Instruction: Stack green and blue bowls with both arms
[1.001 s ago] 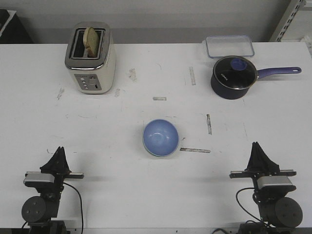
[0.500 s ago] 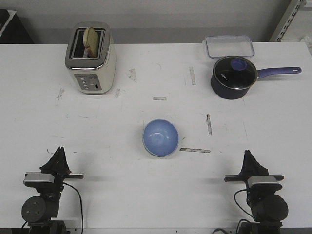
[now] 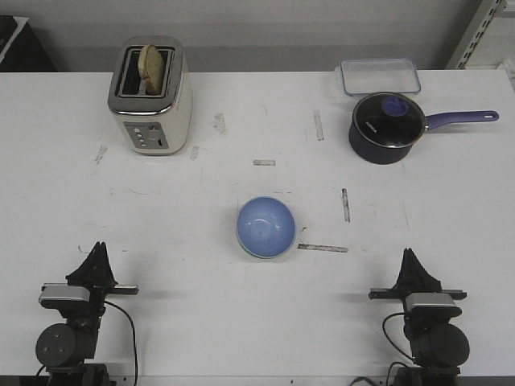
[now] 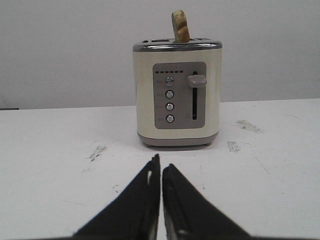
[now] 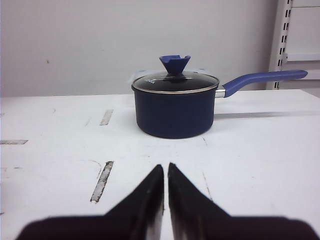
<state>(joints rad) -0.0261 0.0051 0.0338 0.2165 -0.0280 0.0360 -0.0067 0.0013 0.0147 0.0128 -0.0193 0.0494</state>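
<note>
We've got the blue bowl (image 3: 265, 227) mid-table, upright, nested in the green bowl (image 3: 251, 250); only a thin pale sliver of the green one's rim shows under the blue's near-left edge in the front view. The stack sits on the white table (image 3: 161, 209), with a dark tape mark just to its right and another beyond that.

Our left gripper (image 3: 97, 259) sits at the near-left table edge, well apart from the bowls. In the left wrist view its fingertips (image 4: 152, 172) are nearly together with just a thin slit between them, nothing held. It points at the cream toaster (image 4: 176, 92), which stands at the far left with a bread slice (image 4: 180, 26) sticking up from a slot.

Our right gripper (image 3: 414, 267) sits at the near-right edge, also well away from the stack. The right wrist view shows its fingers (image 5: 155, 182) closed the same way, a narrow gap, empty. It faces the dark blue saucepan (image 5: 175, 106), glass lid on, handle pointing to the right in the front view. A clear plastic container (image 3: 379, 75) sits just behind the pan at the far edge.

Neither wrist view shows the bowls.
</note>
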